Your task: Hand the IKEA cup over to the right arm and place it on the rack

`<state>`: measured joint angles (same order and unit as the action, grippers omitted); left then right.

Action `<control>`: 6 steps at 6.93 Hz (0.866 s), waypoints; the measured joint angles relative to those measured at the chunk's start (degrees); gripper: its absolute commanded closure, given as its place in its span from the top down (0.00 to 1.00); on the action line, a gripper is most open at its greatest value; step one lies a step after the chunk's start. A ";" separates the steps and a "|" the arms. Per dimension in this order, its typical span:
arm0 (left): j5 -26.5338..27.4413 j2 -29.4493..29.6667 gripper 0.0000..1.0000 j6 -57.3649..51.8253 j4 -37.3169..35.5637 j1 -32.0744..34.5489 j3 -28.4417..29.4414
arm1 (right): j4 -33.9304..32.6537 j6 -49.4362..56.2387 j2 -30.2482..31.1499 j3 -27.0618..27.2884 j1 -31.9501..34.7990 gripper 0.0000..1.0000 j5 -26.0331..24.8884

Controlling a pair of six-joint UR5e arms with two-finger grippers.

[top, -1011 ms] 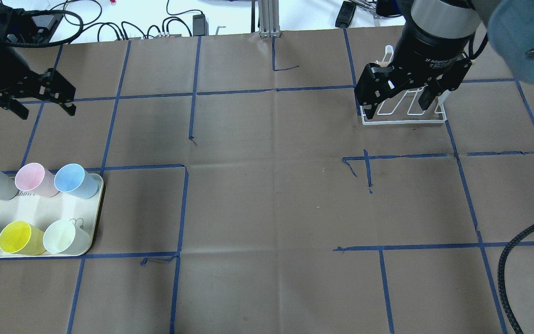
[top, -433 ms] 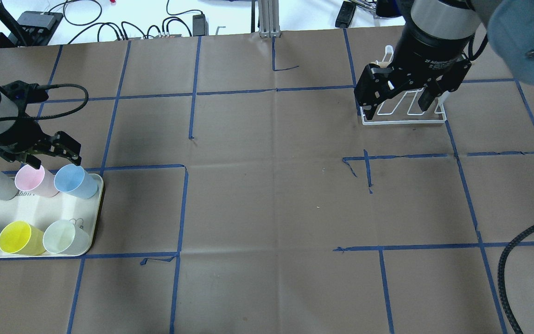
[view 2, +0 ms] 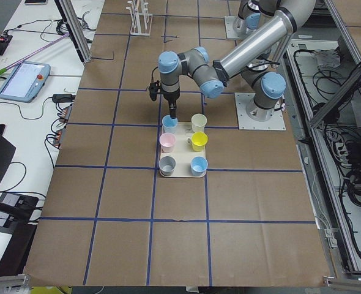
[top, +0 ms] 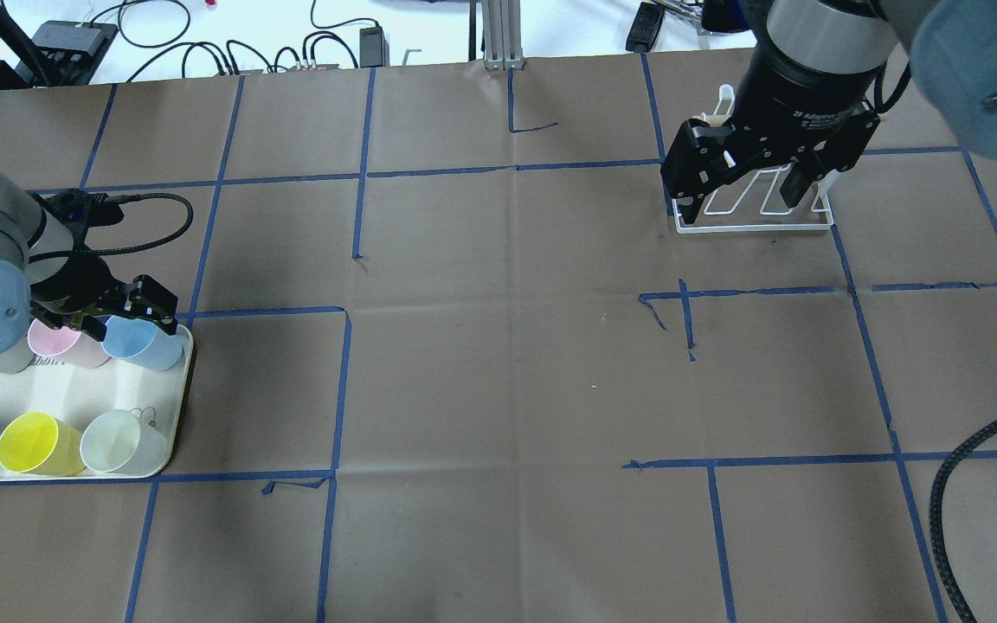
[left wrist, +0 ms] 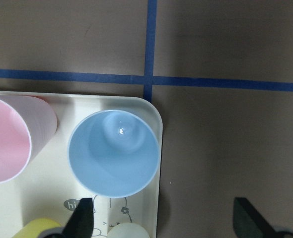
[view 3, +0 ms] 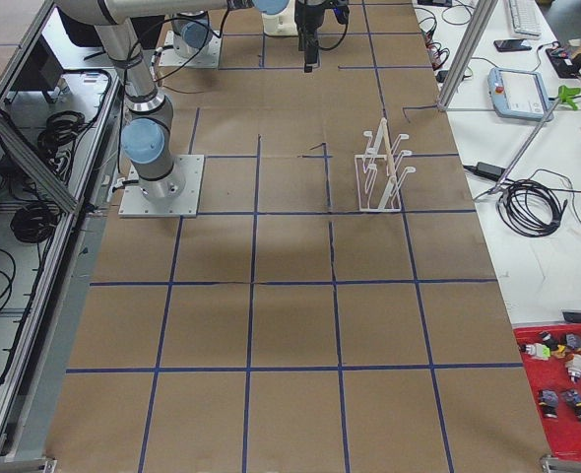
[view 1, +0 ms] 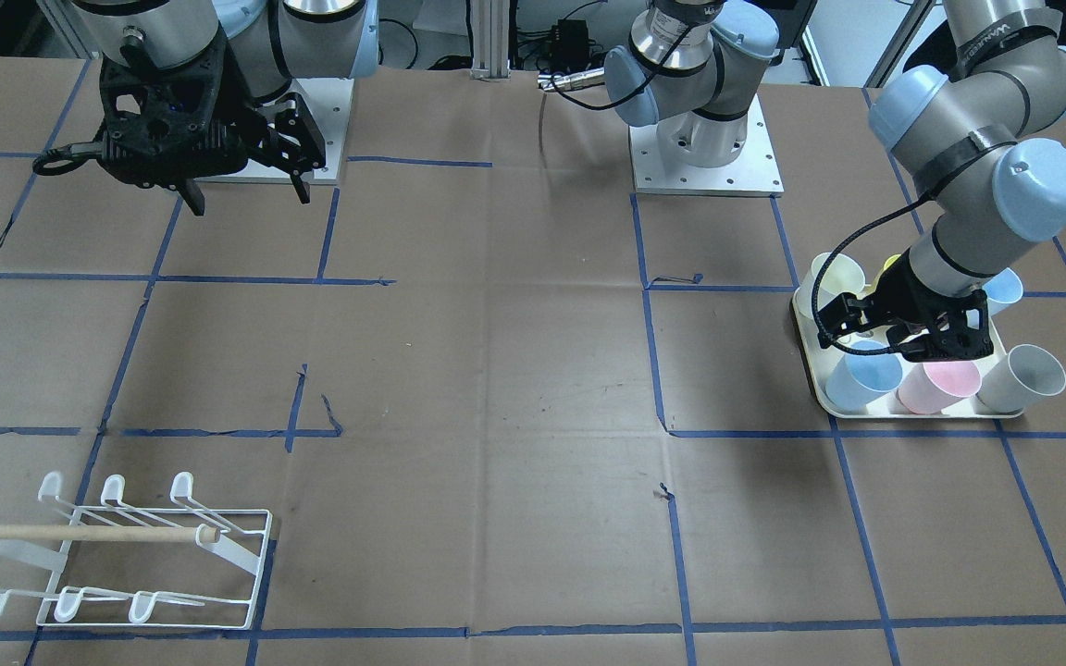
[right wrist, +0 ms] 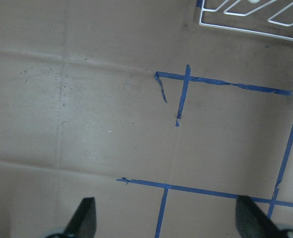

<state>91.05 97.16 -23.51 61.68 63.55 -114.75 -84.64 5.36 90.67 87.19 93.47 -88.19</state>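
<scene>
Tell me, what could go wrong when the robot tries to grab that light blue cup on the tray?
1. The pale pink plastic cup stands close beside the light blue plastic cup, so a finger of the open left gripper hovering over them might knock it.
2. The blue cup sits at the very corner of the cream rectangular tray. An off-centre pinch could tip it off the tray.

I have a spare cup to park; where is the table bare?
The wide middle of the table, between the tray and the rack, is bare. The tray is crowded: six cups, left gripper over a blue cup.
</scene>
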 measured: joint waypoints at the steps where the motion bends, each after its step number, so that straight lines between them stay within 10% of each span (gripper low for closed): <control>1: 0.02 1.38 0.99 -0.03 -1.66 0.00 -0.26 | 0.00 0.00 0.02 0.00 -0.01 1.00 0.04; 4: 0.09 4.09 0.80 -0.06 -4.66 0.00 -0.49 | 0.08 0.00 0.04 0.03 0.00 1.00 0.11; 6: 0.09 4.61 0.45 -0.19 -4.85 0.00 -0.51 | 0.16 0.00 0.02 0.07 -0.03 1.00 0.06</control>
<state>91.14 101.77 -23.70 56.83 63.55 -115.26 -84.48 5.36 90.69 87.26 93.43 -88.12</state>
